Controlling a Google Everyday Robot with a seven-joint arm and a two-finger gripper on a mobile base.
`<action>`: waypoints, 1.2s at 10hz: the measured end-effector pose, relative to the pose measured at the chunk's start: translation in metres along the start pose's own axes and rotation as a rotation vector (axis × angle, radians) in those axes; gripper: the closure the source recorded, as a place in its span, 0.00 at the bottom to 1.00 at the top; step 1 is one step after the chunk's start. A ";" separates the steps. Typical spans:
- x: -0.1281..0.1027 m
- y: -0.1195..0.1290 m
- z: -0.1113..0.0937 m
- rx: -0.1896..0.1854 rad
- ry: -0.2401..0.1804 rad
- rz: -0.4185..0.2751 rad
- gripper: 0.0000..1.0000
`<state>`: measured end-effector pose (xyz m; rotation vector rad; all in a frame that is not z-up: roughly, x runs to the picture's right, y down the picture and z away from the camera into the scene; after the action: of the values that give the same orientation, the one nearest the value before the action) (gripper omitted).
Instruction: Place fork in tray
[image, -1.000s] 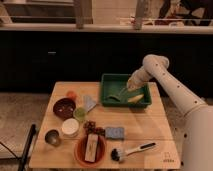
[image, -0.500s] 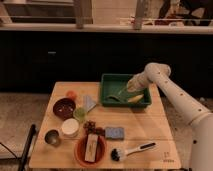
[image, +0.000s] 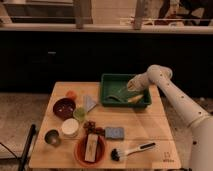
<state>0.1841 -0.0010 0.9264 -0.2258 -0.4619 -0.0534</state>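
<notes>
The dark-green tray (image: 107, 95) stands at the back right of the wooden table. My gripper (image: 130, 86) hangs low over the tray's right half, its arm coming in from the right. A thin pale-looking sliver, likely the fork (image: 119, 93), slants from the gripper down-left into the tray. I cannot tell whether the gripper holds it. A yellowish item (image: 134, 99) lies in the tray's front right corner.
A white-handled brush (image: 133, 149) and a blue sponge (image: 115, 132) lie at the front. An orange plate (image: 79, 152) holds a pale bar. A white cup (image: 70, 128), metal cup (image: 51, 137), dark red bowl (image: 64, 107), green cup (image: 79, 114) and grey cloth (image: 90, 102) stand left.
The arm's elbow has dropped and the gripper has sunk lower and slightly left over the tray. Nothing else on the table has moved.
</notes>
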 end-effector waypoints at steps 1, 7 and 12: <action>-0.001 -0.002 0.003 0.002 -0.004 0.003 0.23; -0.007 -0.011 0.012 0.009 -0.026 0.001 0.20; -0.013 -0.023 -0.001 0.034 -0.019 -0.018 0.20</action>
<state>0.1708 -0.0233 0.9242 -0.1890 -0.4831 -0.0609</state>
